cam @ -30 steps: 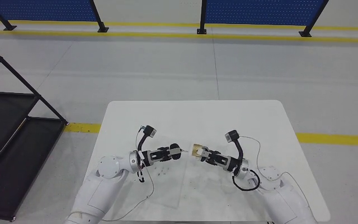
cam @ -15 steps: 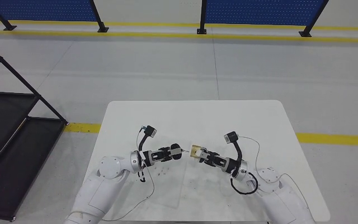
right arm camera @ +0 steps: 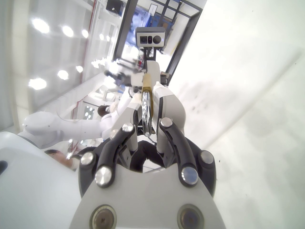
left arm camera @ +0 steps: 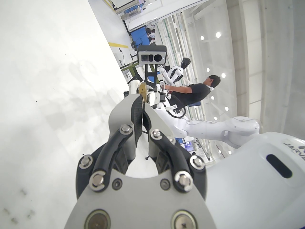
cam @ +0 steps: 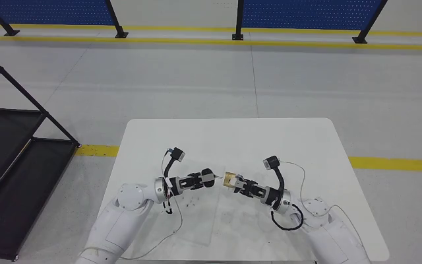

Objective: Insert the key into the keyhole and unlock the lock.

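In the top view my two arms face each other low over the white table (cam: 297, 142). The left gripper (cam: 210, 179) (left arm camera: 142, 102) is shut on the key, whose thin silver blade sticks out past the fingertips toward the lock. A brass padlock (cam: 229, 179) (right arm camera: 145, 84) is clamped in the shut right gripper (cam: 239, 184) (right arm camera: 146, 97), with its silver shackle (right arm camera: 145, 113) lying back between the fingers. The lock's brass body (left arm camera: 142, 91) sits a few centimetres past the left fingertips, with the key's blade in the gap. The keyhole cannot be made out.
A black shelf cart (cam: 26, 155) stands on the floor left of the table. Blue fence panels (cam: 303, 13) line the far side of the room. Bare tabletop lies beyond both grippers and to the right.
The right gripper has carried the padlock slightly left toward the left gripper's tip, narrowing the gap. The left arm has barely moved.
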Controlling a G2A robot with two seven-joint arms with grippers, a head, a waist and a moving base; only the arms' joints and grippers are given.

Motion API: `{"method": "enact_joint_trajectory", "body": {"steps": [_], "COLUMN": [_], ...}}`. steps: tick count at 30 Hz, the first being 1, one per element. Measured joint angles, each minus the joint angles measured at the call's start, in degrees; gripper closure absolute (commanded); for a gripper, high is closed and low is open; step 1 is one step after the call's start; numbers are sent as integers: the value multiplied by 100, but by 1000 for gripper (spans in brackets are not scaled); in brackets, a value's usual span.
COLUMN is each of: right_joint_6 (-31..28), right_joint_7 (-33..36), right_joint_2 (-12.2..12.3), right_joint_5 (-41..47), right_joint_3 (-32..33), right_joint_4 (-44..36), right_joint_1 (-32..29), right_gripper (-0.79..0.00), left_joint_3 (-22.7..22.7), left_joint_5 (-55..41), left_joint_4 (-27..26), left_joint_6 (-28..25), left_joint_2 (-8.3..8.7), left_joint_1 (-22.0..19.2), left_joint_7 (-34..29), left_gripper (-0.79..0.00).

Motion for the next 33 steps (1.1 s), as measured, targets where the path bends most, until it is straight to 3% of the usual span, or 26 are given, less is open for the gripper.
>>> {"method": "enact_joint_trajectory", "body": {"steps": [26,33], "right_joint_6": [0,0], "right_joint_7": [0,0], "right_joint_2": [0,0], "right_joint_5": [0,0], "right_joint_3": [0,0], "right_joint_4": [0,0], "right_joint_1": [0,0], "right_gripper": [0,0], "left_joint_3": [101,-214], "left_joint_5": [1,-338], "left_joint_4": [-64,-91], "left_joint_6": [-43,108], "left_joint_2": [87,174], "left_joint_1": [4,0], "left_joint_7": [159,-97], "left_gripper": [0,0]}}
